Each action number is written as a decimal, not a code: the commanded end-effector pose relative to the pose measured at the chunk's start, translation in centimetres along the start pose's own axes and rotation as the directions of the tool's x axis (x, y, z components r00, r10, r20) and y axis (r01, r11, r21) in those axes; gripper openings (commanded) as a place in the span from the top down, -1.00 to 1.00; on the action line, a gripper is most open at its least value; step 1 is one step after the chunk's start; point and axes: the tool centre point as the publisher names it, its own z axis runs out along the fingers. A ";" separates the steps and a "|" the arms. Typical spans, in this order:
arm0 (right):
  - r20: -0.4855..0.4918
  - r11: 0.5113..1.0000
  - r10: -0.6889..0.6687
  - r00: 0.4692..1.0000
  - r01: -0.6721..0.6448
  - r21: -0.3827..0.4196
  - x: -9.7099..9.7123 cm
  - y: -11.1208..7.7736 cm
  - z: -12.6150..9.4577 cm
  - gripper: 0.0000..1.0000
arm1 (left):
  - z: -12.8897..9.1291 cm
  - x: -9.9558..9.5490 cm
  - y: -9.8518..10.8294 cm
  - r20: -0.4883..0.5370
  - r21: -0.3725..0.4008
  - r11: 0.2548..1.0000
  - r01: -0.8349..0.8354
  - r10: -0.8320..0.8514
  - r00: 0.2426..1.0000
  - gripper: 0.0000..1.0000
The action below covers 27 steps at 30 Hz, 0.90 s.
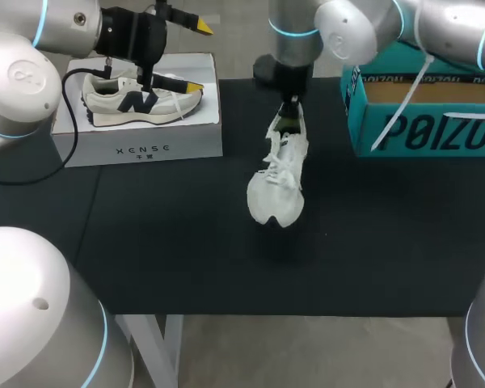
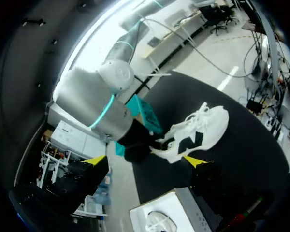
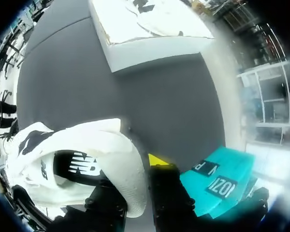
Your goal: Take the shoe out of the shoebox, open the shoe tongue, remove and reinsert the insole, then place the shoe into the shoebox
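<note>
While the right pincer grasps its heel, the shoe points toe toward the near side.

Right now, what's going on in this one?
The right pincer is shut on the heel of a white shoe. The shoe is out of the teal shoebox, at the middle of the black table. The left pincer hangs open above a white box, holding nothing.
</note>
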 end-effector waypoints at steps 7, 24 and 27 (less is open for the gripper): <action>0.016 0.991 0.135 0.991 -0.135 -0.016 -0.6 -2.7 -10.1 1.00 | 0.0 -0.1 0.0 -0.003 -0.003 1.000 -0.001 0.001 1.000 -1.00; 0.037 0.950 0.313 0.949 -0.313 -0.011 -0.3 -3.9 -12.1 1.00 | 0.0 -0.1 0.0 -0.003 -0.003 1.000 -0.001 0.001 1.000 -1.00; 0.051 0.872 0.478 0.877 -0.481 0.092 -2.4 -3.6 -11.8 1.00 | 0.0 -0.1 0.0 -0.003 -0.003 1.000 -0.001 0.001 1.000 -1.00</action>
